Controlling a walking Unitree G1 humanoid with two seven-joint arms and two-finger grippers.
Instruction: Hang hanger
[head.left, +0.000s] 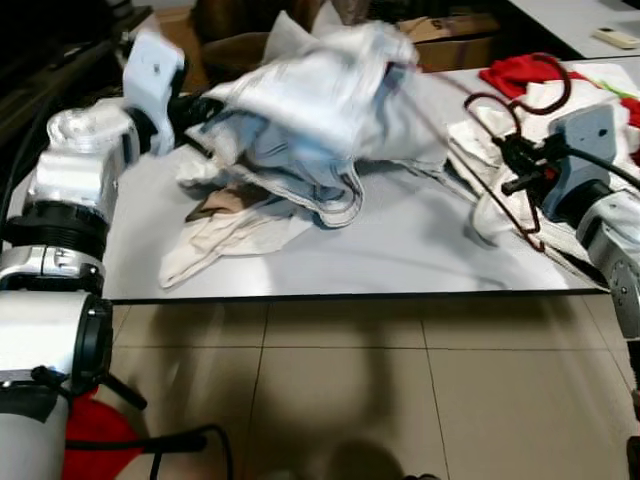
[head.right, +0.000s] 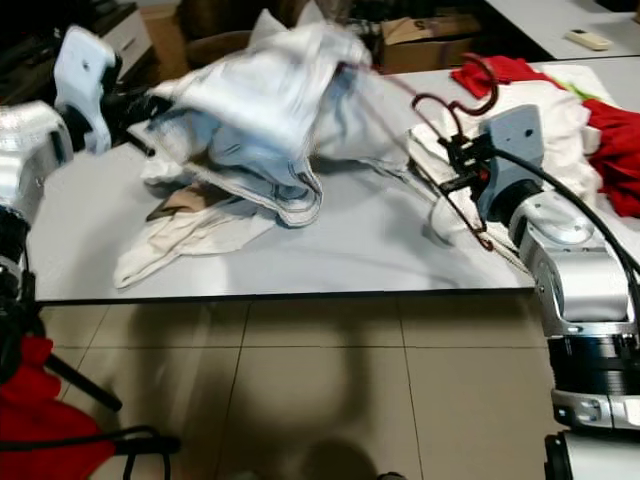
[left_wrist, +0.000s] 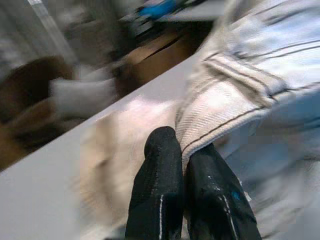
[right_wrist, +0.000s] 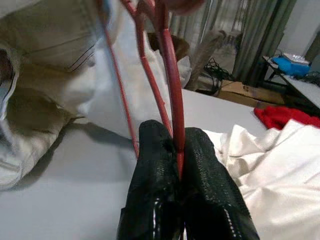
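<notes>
Fingers of my right gripper (right_wrist: 180, 165) clamp the red wire hanger (right_wrist: 167, 85), its long axis slanting away toward the lifted pale garment (head.left: 320, 90). Farther left, my left gripper (left_wrist: 182, 165) pinches that garment's hem above the table (head.left: 400, 250).

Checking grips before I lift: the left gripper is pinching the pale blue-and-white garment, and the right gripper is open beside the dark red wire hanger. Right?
Not quite. The right gripper is shut on the dark red wire hanger, as the right wrist view shows. The left gripper does pinch the pale blue-and-white garment.
</notes>
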